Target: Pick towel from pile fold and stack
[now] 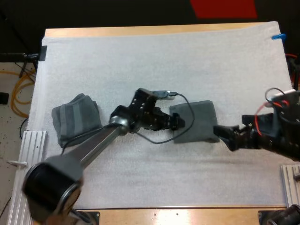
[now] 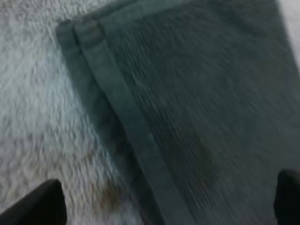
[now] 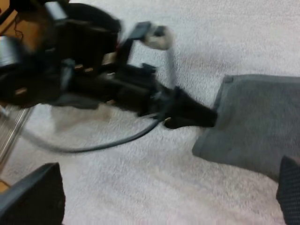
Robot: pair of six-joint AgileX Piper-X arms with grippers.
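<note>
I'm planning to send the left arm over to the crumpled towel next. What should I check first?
1. Jaws of the left gripper open: ok.
2. Jaws of the right gripper open: ok.
3. Gap between the left gripper and the folded towel: cannot tell; its tip is right at the towel's edge.
4. The folded towel lies flat on the mat: ok.
5. Path over the mat to the crumpled towel free of other things: ok.

The wooden table carries a white mat; on it a crumpled towel lies left, a folded towel right of centre
</note>
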